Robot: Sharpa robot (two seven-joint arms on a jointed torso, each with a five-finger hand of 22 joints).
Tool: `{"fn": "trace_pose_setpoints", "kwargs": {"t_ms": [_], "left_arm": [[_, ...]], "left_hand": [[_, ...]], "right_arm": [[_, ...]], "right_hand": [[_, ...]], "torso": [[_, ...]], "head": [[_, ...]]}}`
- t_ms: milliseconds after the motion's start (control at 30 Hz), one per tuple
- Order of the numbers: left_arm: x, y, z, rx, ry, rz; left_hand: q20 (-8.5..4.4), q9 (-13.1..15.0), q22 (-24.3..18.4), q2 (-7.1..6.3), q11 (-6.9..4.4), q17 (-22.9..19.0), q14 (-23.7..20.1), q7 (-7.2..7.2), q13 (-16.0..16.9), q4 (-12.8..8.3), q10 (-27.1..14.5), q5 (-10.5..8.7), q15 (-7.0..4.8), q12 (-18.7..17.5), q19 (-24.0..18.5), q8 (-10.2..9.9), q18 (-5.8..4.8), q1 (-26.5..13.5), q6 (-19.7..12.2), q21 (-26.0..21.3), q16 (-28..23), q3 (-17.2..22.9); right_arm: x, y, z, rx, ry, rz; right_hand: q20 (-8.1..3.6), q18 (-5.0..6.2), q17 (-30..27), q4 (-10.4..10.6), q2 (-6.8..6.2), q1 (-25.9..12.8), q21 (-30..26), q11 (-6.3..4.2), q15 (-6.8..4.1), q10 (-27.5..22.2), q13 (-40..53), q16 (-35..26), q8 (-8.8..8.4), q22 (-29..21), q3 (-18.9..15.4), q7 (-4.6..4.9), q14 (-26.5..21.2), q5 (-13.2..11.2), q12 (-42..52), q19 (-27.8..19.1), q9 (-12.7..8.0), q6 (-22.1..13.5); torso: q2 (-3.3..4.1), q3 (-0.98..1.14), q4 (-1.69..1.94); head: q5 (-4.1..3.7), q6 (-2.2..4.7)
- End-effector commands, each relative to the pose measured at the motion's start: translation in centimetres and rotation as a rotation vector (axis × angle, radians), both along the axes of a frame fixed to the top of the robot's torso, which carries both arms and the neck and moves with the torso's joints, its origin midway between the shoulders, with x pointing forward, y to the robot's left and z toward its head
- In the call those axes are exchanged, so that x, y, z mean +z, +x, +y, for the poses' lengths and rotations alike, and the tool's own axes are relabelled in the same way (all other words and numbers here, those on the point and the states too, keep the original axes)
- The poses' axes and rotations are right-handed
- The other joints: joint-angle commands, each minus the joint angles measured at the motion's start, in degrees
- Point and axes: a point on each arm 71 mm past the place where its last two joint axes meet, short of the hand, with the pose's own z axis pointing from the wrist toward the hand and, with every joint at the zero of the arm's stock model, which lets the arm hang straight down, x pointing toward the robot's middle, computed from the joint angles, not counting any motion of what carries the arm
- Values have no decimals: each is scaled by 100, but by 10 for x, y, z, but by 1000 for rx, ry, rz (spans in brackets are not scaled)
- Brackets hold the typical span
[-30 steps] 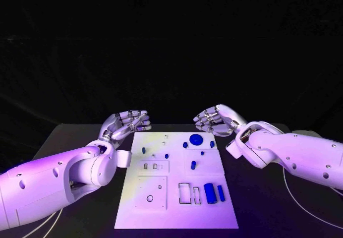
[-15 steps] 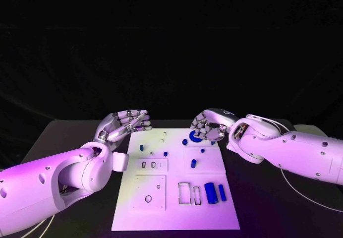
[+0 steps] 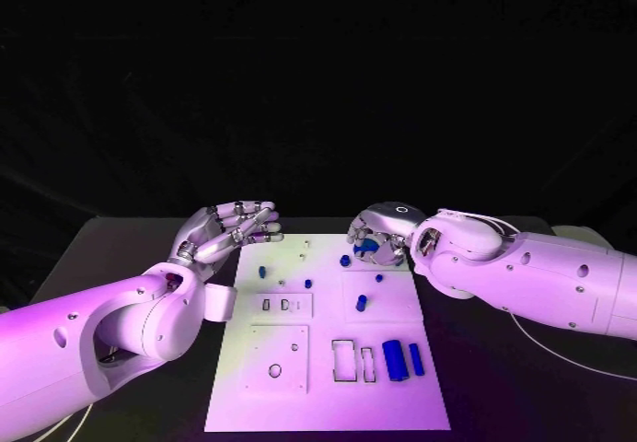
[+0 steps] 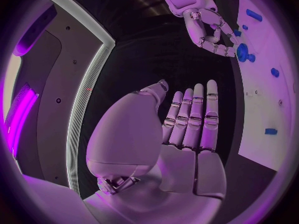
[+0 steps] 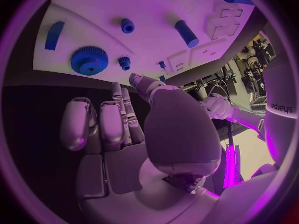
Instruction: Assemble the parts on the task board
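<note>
Head view, right hand [image 3: 381, 237] over task board [image 3: 328, 405] far edge, left hand [image 3: 228, 230] beside it, fingers apart, empty.

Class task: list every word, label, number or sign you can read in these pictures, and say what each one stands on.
"sharpa": seen upside down on the white casing of the right arm, in the right wrist view.
No readable writing on the task board, the blue parts or the hands.

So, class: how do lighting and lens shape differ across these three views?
Head view: purple light on both arms and the board, black backdrop, straight edges. Left wrist view: fisheye circle, board edge bowed. Right wrist view: fisheye too, the gear sharp, board curved.
</note>
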Motion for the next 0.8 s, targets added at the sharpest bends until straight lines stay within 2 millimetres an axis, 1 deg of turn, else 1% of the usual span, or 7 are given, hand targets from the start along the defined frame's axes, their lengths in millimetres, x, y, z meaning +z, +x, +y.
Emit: {"fn": "trace_pose_setpoints", "kwargs": {"t_ms": [33,133,233,433,600,733,800], "left_arm": [[4,-1,-3,-29,-6,-12],[6,-1,-2,-29,-6,-15],[7,-1,-2,-30,-6,-16],[7,0,-1,-30,-5,-15],[7,1,-2,-29,-4,-14],[6,2,-4,-33,-5,-12],[6,2,-5,-35,-5,-12]], "left_hand": [[4,-7,9,-54,17,6,22,92,-10,-4,39,2,0,-39,31,-31,83,8,30,26,-13,38],[2,-9,10,-58,19,7,19,95,-10,-5,37,2,1,-46,38,-34,82,3,27,30,-17,38],[2,-9,10,-58,19,7,19,95,-10,-5,37,2,1,-46,38,-34,82,3,27,30,-17,38],[0,-11,10,-61,22,9,14,99,-11,-5,35,2,3,-54,44,-39,81,-4,24,35,-22,39],[-1,-14,11,-63,25,11,10,103,-11,-6,32,2,4,-62,49,-44,80,-10,20,38,-27,41],[-1,-15,11,-63,27,13,7,107,-11,-7,29,2,5,-68,52,-47,79,-12,18,40,-31,43],[-1,-15,11,-63,27,13,7,107,-11,-7,29,2,5,-68,52,-47,79,-12,18,40,-31,43]], "right_arm": [[-3,1,3,0,-81,15],[-5,2,7,6,-96,22],[-5,3,9,8,-103,25],[-6,5,12,9,-112,27],[-7,6,13,11,-114,27],[-8,6,16,17,-112,30],[-8,7,17,19,-112,30]], "right_hand": [[21,-113,131,42,-56,-3,118,30,54,-44,6,130,-31,158,-1,6,201,-24,-18,48,13,-69],[34,-135,275,44,-61,12,236,34,61,-112,2,270,-48,321,-15,-1,221,-28,-23,79,27,-99],[39,-132,293,47,-55,17,241,38,66,-137,0,299,-45,323,-19,1,221,-28,-24,68,36,-93],[45,-136,332,53,-50,17,271,43,71,-163,-1,341,-48,362,-27,4,224,-32,-24,71,44,-95],[48,-138,354,58,-41,17,284,44,73,-165,0,363,-47,380,-27,5,227,-31,-20,73,48,-93],[54,-152,413,74,-18,12,346,44,76,-143,9,419,-56,472,-25,8,235,-32,-3,99,54,-106],[55,-155,423,80,-6,12,361,43,76,-134,12,431,-56,492,-20,8,236,-32,2,104,57,-107]], "torso": [[46,-4,7],[66,-1,11],[77,-2,17],[100,-9,49],[114,-4,39],[129,-7,48],[131,-6,47]], "head": [[5,18],[5,20],[-1,10],[-29,-2],[-22,-18],[-47,2],[-41,-7]]}}
